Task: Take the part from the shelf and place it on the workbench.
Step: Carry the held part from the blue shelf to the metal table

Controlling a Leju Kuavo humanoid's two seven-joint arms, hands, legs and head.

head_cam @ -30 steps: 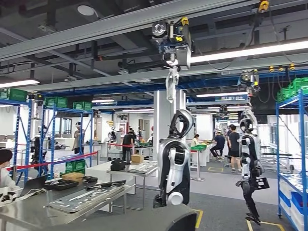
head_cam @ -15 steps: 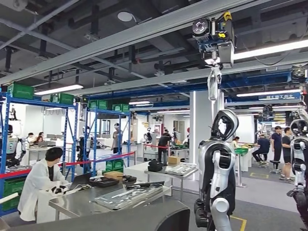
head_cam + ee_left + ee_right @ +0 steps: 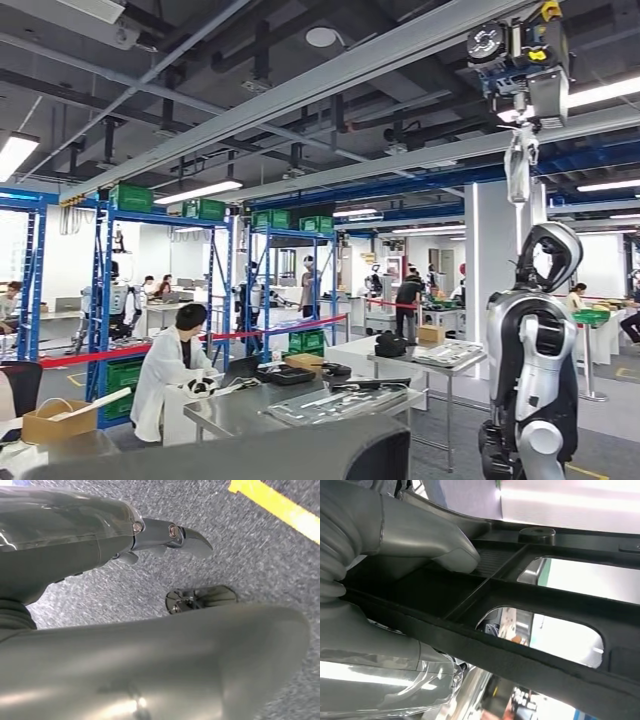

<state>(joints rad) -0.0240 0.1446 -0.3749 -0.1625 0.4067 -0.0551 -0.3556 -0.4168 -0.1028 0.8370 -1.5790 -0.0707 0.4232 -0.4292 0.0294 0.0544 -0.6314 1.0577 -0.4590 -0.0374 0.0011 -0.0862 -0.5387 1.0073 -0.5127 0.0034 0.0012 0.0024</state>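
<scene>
In the right wrist view my right hand (image 3: 391,595) grips a flat black part (image 3: 554,600) with large cut-out openings. The thick grey thumb (image 3: 444,545) presses on one face of it and the fingers (image 3: 406,680) lie under the other. In the left wrist view my left hand (image 3: 113,545) hangs over grey carpet with its fingers (image 3: 188,535) stretched out and nothing in them. A steel workbench (image 3: 234,408) carrying trays and flat parts stands ahead in the head view, in the lower middle.
Blue shelf racks (image 3: 162,290) with green crates stand behind the bench. A person in a white coat (image 3: 170,375) sits at its left end. Another humanoid robot (image 3: 536,370) hangs at the right. The dark part I hold (image 3: 302,450) is close in front. A yellow floor line (image 3: 275,507) runs nearby.
The camera has turned left: the whole scene has slid right, the hanging humanoid from centre to the right edge, and the seated person and more blue racks have come into view.
</scene>
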